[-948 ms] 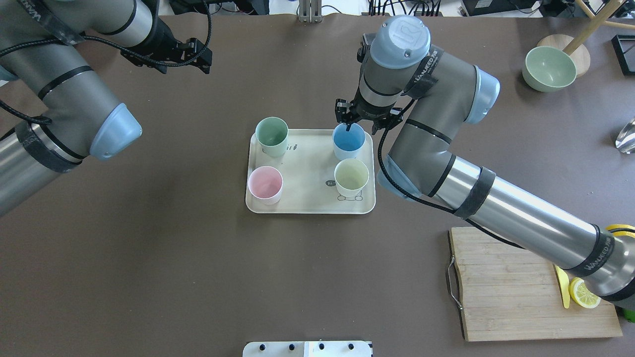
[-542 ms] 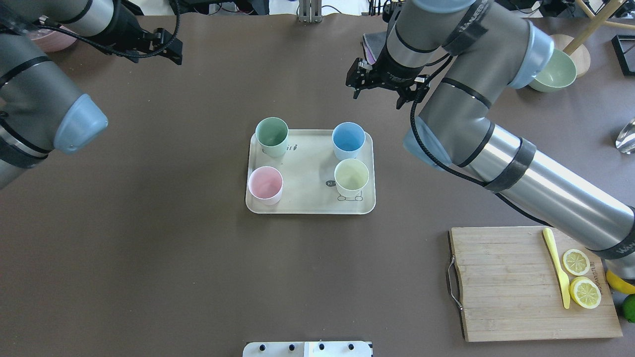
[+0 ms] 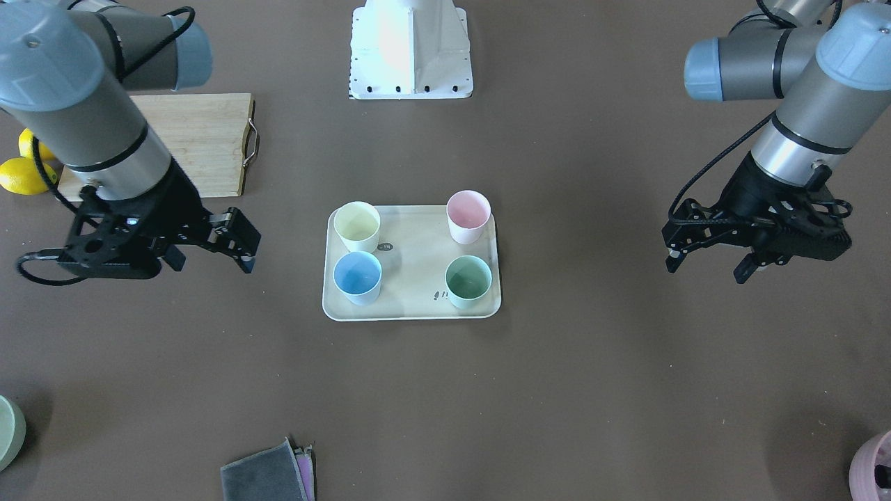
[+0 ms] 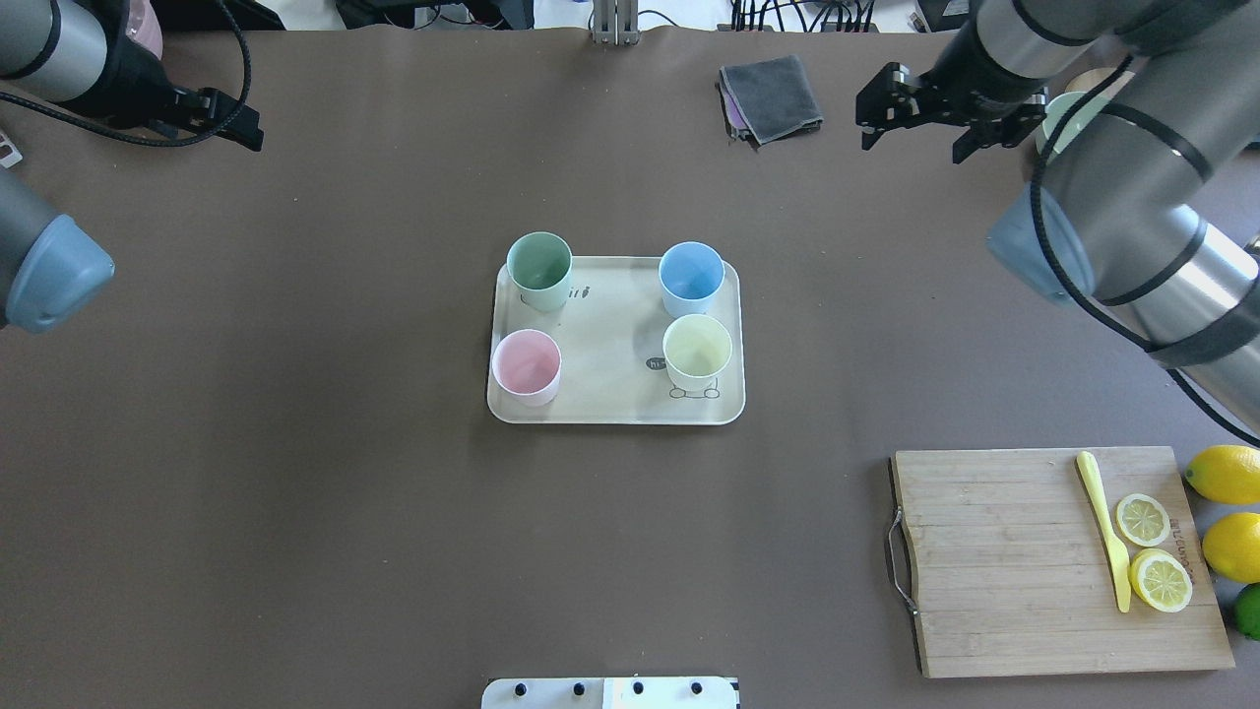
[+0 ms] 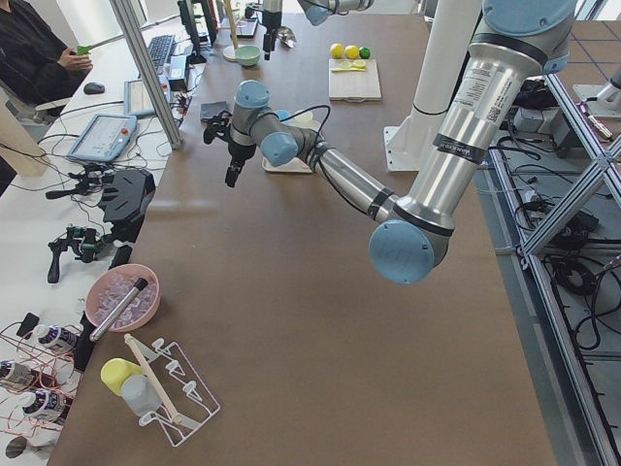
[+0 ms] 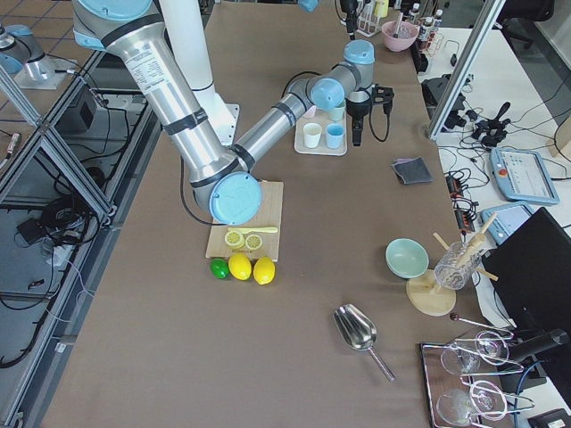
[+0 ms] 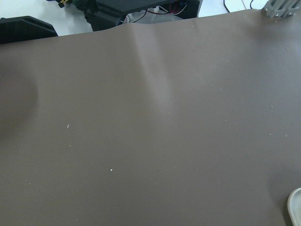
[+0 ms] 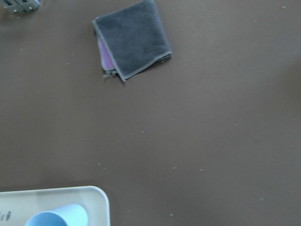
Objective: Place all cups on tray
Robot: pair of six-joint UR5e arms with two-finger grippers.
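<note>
The green cup (image 4: 539, 271), the blue cup (image 4: 691, 273), the pink cup (image 4: 526, 364) and the yellow cup (image 4: 697, 350) all stand upright on the tray (image 4: 610, 335), one in each of its corners and none touching another. The tray lies in the middle of the table (image 4: 345, 492), well apart from every edge. Green and blue are on the side toward the table's far edge, pink and yellow on the side toward the robot's edge. Green and pink are on the robot's left.

The left gripper (image 3: 706, 268) hangs over bare table toward the far left corner, its fingers spread apart with nothing between them. The right gripper (image 4: 913, 138) hangs near the far edge on the robot's right, its fingers also spread and empty, near a folded grey cloth (image 4: 770, 96) that lies by that edge.

A wooden cutting board (image 4: 994, 571) lies at the near right corner. It carries a yellow knife (image 4: 1102, 527) and two lemon slices (image 4: 1144, 519), and whole lemons (image 4: 1226, 473) lie just beside it.
</note>
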